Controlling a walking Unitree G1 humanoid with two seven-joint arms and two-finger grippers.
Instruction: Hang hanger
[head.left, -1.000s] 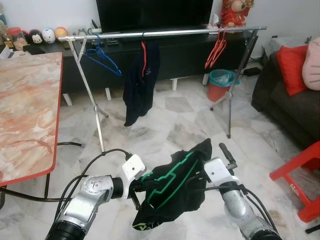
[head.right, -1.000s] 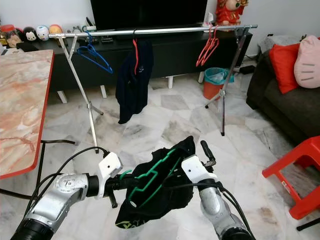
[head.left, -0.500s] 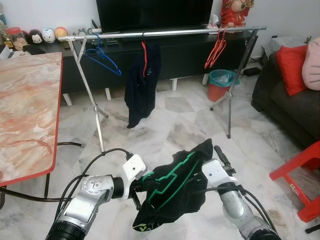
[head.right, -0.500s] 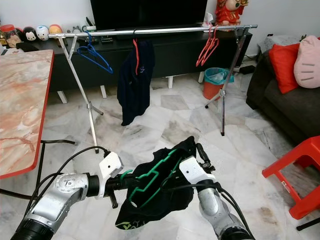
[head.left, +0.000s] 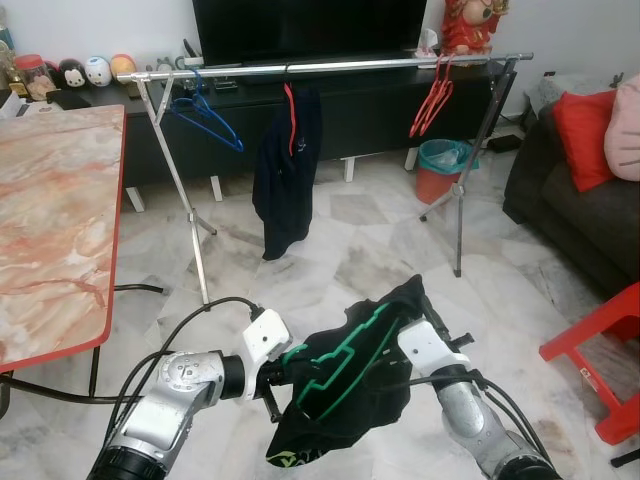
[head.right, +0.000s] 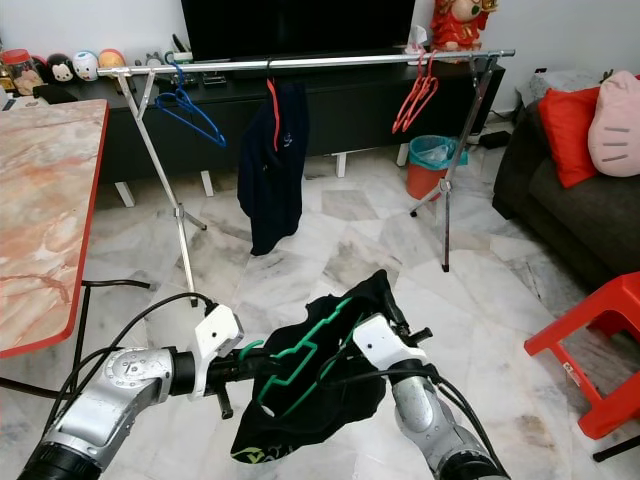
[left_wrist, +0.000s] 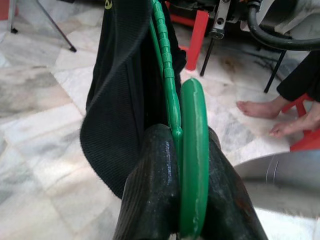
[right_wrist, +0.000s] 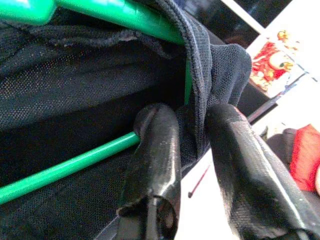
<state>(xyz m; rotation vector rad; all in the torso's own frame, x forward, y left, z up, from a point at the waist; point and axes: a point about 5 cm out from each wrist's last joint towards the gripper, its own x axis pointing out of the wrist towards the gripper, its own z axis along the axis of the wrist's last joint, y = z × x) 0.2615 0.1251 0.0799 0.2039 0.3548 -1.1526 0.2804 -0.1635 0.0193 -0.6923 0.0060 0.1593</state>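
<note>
Low and near, between both arms, the green hanger (head.left: 345, 350) under its black garment (head.left: 350, 400) is pinched by left gripper (head.left: 272, 378), and the garment's edge by right gripper (right_wrist: 192, 150); the rail (head.left: 330, 66) lies far ahead, crosswise.

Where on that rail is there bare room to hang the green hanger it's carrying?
The rail has two free stretches: between the blue hanger and the dark garment, and a wider one between that garment and the red hangers. The ends are crowded by hangers and stand legs. Left tool holds the green hanger, and right tool its black garment.
</note>
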